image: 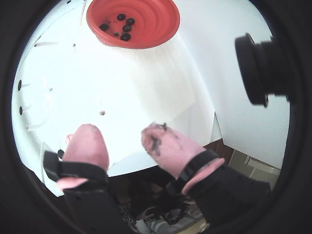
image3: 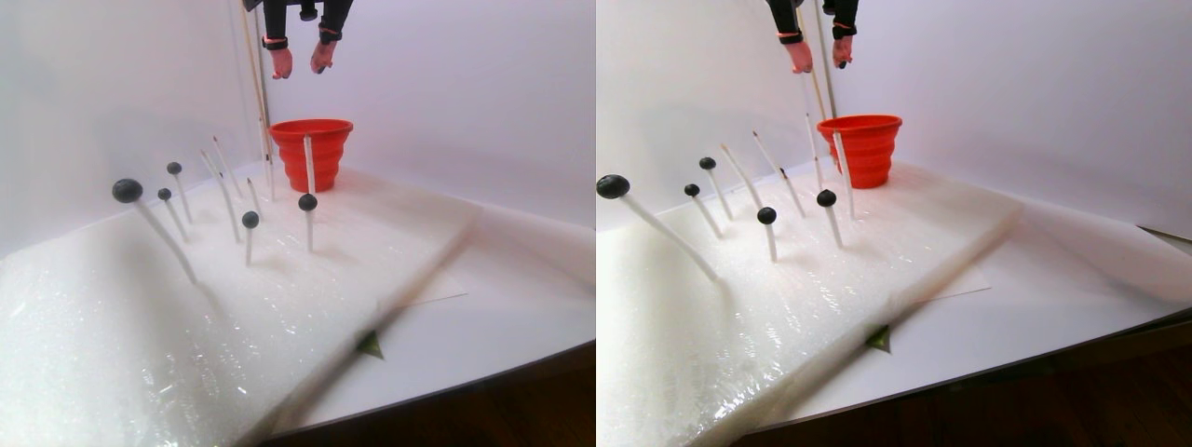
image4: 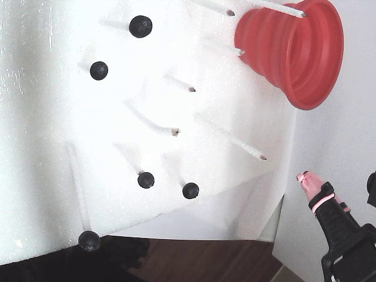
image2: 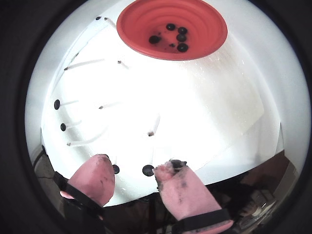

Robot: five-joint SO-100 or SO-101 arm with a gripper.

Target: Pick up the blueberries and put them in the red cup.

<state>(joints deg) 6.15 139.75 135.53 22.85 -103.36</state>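
Pink-tipped gripper (image2: 134,175) spread apart, holding nothing, hanging high up, off to the side of the red cup (image2: 171,28), which contains several blueberries (image2: 181,38).

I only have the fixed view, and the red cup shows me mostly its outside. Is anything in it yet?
Observer: Yes. A wrist view looks straight into the red cup and shows five blueberries on its bottom.
Operator: Is that pink tip in my corner holding one?
Observer: No. A wrist view shows both pink fingers, the jaws apart with nothing between them.
Operator: How high is it?
Observer: In the stereo pair view the jaws hang well above the cup's rim.
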